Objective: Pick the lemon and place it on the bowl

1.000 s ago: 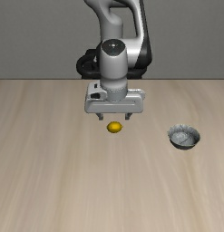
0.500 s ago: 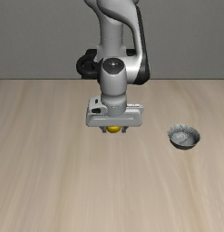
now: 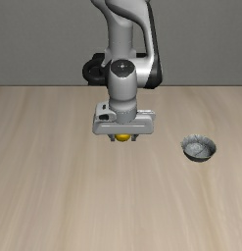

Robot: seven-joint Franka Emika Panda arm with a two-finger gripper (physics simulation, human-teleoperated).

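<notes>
Tabletop (image 3: 54,196) was rendered as pale wood, grain running front to back, and a plain grey wall (image 3: 34,39) was seen behind it, nothing fancy. The bowl (image 3: 199,148), a small grey-metal-looking one, was sat upright on the wood, and everything else is placed off that.

The lemon (image 3: 122,139) was held just above the table well off to the exterior view's left of the bowl and a touch farther back. Only a sliver of yellow was shown poking out under the hand, so its long axis and which way its tips pointed couldn't really be made out.

The gripper (image 3: 122,136) was parked straight down over the lemon, same spot relative to the bowl, with the white arm (image 3: 127,39) rising behind it. The lemon was actually pinched, tbh.

Compared with a second ago, the gripper had been dropped down over the lemon, which back then was fully exposed below it. Versus half a second ago, the gripper had been raised slightly, with the lemon. The bowl wasn't moved at all.
</notes>
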